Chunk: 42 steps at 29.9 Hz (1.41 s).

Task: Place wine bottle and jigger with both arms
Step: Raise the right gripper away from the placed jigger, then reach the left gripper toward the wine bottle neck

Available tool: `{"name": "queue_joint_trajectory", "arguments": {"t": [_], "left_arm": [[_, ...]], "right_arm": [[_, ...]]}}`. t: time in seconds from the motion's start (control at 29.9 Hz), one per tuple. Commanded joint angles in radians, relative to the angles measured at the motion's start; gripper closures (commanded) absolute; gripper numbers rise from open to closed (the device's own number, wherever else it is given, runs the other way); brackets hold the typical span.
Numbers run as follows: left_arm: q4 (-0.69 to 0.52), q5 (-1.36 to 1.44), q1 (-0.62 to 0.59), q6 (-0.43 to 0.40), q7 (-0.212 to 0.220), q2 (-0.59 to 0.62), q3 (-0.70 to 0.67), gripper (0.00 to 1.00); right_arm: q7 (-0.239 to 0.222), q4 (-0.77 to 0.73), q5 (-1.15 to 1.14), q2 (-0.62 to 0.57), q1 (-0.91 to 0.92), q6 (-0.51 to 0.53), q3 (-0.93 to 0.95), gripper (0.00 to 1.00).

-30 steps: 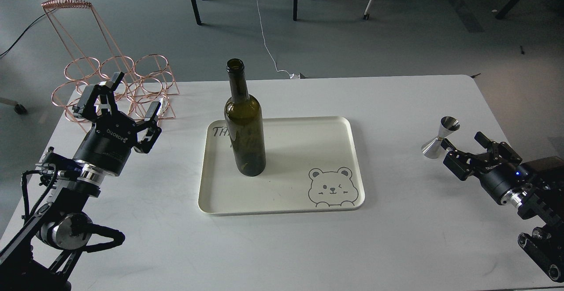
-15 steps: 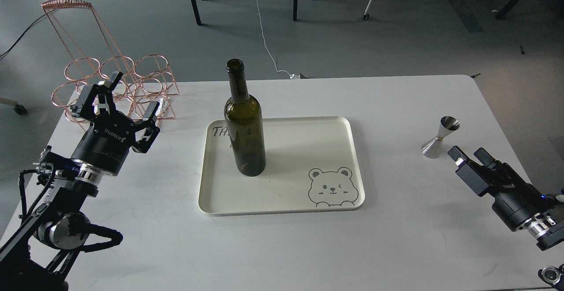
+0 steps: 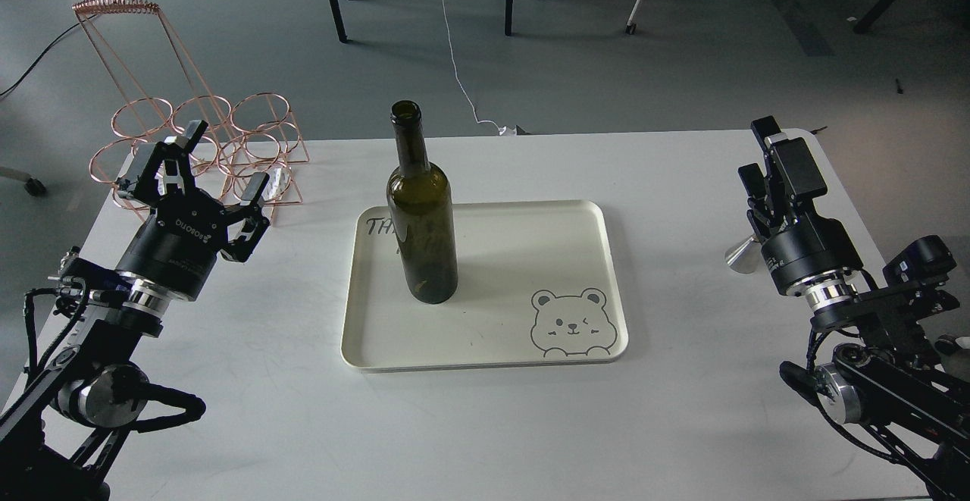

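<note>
The dark olive-green wine bottle [image 3: 421, 213] stands upright on the left part of the cream tray [image 3: 530, 258]. The silver jigger [image 3: 741, 255] stands on the table to the right of the tray. Only its lower cone shows; the rest is hidden behind my right gripper. My right gripper [image 3: 767, 154] points about level, toward the back, just beside the jigger, seen edge-on, with nothing visibly held. My left gripper [image 3: 203, 170] is open and empty, well left of the bottle and in front of a copper rack.
A copper wire bottle rack [image 3: 201, 133] stands at the table's back left corner, just behind my left gripper. The tray has a bear drawing [image 3: 570, 323] at its front right. The white table [image 3: 530, 425] ends close behind my right arm.
My right arm drew back from the jigger, then swung up, and now covers the jigger's upper cone. My left gripper drifted slightly left. Bottle and jigger have not moved.
</note>
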Motion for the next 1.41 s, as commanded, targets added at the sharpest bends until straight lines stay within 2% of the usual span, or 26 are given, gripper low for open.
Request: {"name": "queue_joint_trajectory", "arguments": {"t": [0.0, 0.13, 0.23, 0.3, 0.33, 0.44, 0.64, 0.84, 0.9, 1.0, 1.17, 1.24, 1.37], "left_arm": [[-0.015, 0.02, 0.0, 0.001, -0.001, 0.026, -0.002, 0.02], [-0.037, 0.02, 0.002, 0.002, -0.009, 0.043, -0.005, 0.02], [-0.044, 0.02, 0.002, 0.002, -0.032, 0.052, -0.008, 0.02], [-0.055, 0.022, 0.002, 0.001, -0.06, 0.072, -0.006, 0.02], [-0.058, 0.026, 0.004, -0.001, -0.073, 0.078, -0.006, 0.02], [-0.075, 0.122, 0.007, -0.016, -0.128, 0.109, -0.006, 0.02], [-0.152, 0.504, 0.008, -0.026, -0.128, 0.196, -0.013, 0.02], [-0.261, 0.973, 0.008, -0.009, -0.128, 0.293, -0.088, 0.02], [-0.284, 1.107, 0.007, 0.017, -0.128, 0.305, -0.098, 0.02], [-0.307, 1.288, 0.004, 0.103, -0.128, 0.317, -0.098, 0.02], [-0.351, 1.465, -0.018, 0.158, -0.128, 0.37, -0.088, 0.02], [-0.351, 1.515, -0.058, 0.186, -0.128, 0.373, -0.074, 0.02], [-0.351, 1.594, -0.142, 0.186, -0.128, 0.364, 0.016, 0.02]], "right_arm": [[0.0, -0.083, 0.155, 0.052, 0.073, 0.146, 0.005, 0.01], [0.0, -0.185, 0.204, 0.078, 0.092, 0.384, 0.013, 0.01], [-0.002, -0.225, 0.224, 0.087, 0.092, 0.519, 0.011, 0.01], [-0.063, -0.238, 0.238, 0.086, 0.086, 0.591, 0.009, 0.01], [-0.079, -0.243, 0.241, 0.084, 0.084, 0.623, 0.009, 0.01], [-0.084, -0.255, 0.244, 0.075, 0.079, 0.721, 0.008, 0.01], [-0.079, -0.272, 0.241, 0.073, 0.078, 0.732, 0.008, 0.01], [-0.057, -0.278, 0.239, 0.072, 0.06, 0.728, 0.019, 0.01], [-0.057, -0.277, 0.238, 0.072, 0.052, 0.728, 0.023, 0.01], [-0.054, -0.278, 0.236, 0.072, 0.049, 0.728, 0.025, 0.01], [-0.05, -0.278, 0.236, 0.072, 0.049, 0.728, 0.037, 0.01], [-0.05, -0.278, 0.236, 0.072, 0.049, 0.726, 0.036, 0.01], [-0.05, -0.278, 0.23, 0.072, 0.043, 0.726, 0.036, 0.01]]}}
